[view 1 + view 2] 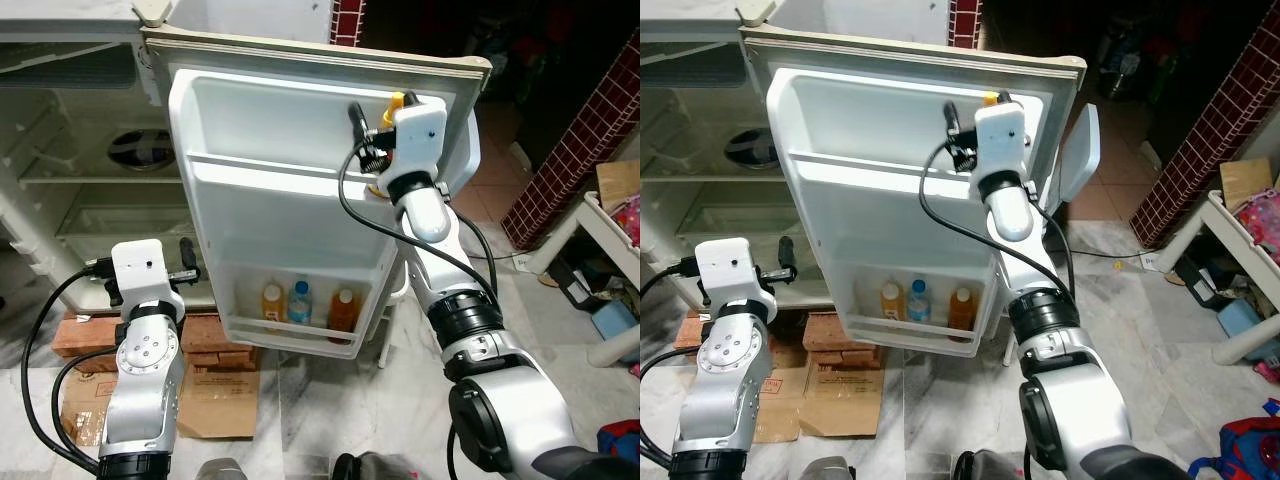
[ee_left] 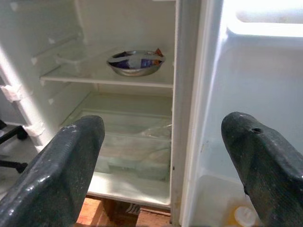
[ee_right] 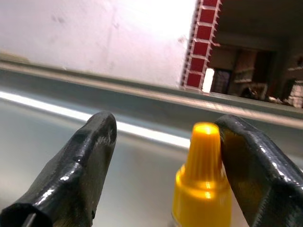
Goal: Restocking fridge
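Observation:
The white fridge door (image 1: 290, 215) stands open toward me. My right gripper (image 1: 385, 118) is raised to the door's upper shelf (image 1: 260, 168), where a yellow squeeze bottle (image 3: 203, 189) with a pointed cap stands. In the right wrist view that gripper (image 3: 165, 123) is open around the bottle's top; the cap rests against one finger and a wide gap separates it from the other. My left gripper (image 2: 163, 123) is open and holds nothing, low at the left in front of the fridge's interior. Three drink bottles (image 1: 300, 302) stand in the lower door shelf.
Inside the fridge a metal bowl (image 2: 135, 61) sits on a shelf above a clear crisper drawer (image 2: 137, 142). Bricks (image 1: 90, 335) prop the fridge up and flat cardboard (image 1: 215, 400) lies on the marble floor. A white rack (image 1: 600, 240) and clutter stand at the right.

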`<state>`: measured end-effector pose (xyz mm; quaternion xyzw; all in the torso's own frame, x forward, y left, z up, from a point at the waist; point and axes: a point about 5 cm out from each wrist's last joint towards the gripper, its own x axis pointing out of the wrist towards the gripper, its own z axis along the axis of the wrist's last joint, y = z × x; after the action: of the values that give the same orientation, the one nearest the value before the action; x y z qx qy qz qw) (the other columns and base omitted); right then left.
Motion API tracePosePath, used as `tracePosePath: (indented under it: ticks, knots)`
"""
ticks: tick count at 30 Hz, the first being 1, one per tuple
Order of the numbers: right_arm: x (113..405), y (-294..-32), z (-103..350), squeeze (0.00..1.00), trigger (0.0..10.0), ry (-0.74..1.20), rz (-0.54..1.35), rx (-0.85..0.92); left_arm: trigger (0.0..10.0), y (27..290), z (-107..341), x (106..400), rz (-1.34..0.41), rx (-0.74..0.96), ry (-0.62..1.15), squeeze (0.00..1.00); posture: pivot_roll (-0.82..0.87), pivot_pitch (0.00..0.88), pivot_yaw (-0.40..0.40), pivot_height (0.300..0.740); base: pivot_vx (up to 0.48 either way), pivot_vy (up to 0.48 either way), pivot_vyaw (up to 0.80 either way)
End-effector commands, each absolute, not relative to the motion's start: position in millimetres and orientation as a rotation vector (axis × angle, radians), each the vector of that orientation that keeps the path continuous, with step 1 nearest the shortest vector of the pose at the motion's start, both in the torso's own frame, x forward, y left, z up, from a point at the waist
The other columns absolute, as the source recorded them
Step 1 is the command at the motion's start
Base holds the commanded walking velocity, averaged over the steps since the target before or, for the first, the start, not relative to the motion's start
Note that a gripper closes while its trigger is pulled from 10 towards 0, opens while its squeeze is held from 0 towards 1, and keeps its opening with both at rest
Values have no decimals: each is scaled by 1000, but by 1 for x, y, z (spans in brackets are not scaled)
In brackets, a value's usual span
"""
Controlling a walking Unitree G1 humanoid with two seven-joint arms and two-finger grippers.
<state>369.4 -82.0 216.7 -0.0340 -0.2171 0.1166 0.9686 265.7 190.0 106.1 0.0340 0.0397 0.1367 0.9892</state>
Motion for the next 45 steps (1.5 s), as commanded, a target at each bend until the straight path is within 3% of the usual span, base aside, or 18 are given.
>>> tracePosePath:
  ticks: [1, 22, 45]
  knots:
    - [369, -81, 226, 0, 10000, -468, 241, -55, 10000, 189, 109, 268, 271, 82, 74, 0, 127, 0, -40, 740, 0, 0, 0]
    - [358, -47, 224, 0, 10000, -397, 400, 118, 10000, 188, 108, 269, 279, 73, 74, 0, 126, 0, -50, 740, 0, 0, 0]
    - [355, -52, 214, 0, 10000, -359, 404, 137, 10000, 190, 108, 269, 299, 69, 74, 0, 124, 0, -56, 740, 0, 0, 0]
